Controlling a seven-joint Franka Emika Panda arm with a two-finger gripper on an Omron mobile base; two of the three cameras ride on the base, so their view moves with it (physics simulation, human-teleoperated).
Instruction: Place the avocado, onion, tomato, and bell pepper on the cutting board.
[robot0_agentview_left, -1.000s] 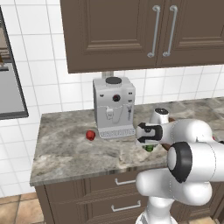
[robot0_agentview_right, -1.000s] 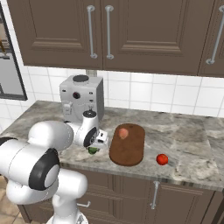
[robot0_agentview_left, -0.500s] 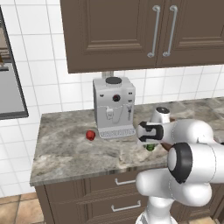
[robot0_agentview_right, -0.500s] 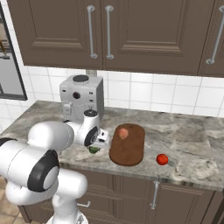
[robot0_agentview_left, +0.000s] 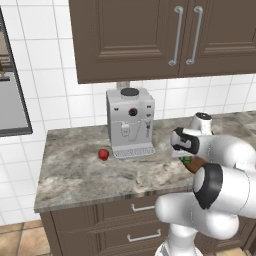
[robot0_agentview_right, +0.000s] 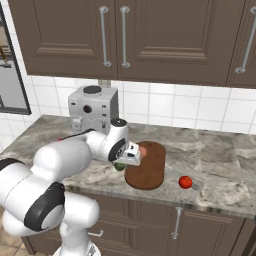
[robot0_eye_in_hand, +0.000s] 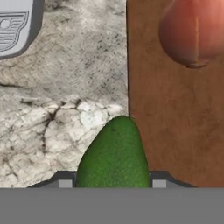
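Grey marble counter (robot0_agentview_right: 220, 155) under brown cabinets (robot0_agentview_right: 165, 35); end effector (robot0_eye_in_hand: 112, 186) grips the avocado (robot0_eye_in_hand: 114, 155) beside cutting board (robot0_eye_in_hand: 175, 118).

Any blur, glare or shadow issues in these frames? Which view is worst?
Hand view: worst, soft and pixelated up close; avocado and onion edges fuzzy, pale sheen on the onion. Left base view: sharp, flat light, faint shadow under the coffee machine. Right base view: sharp; the arm hides only an edge of the cutting board.
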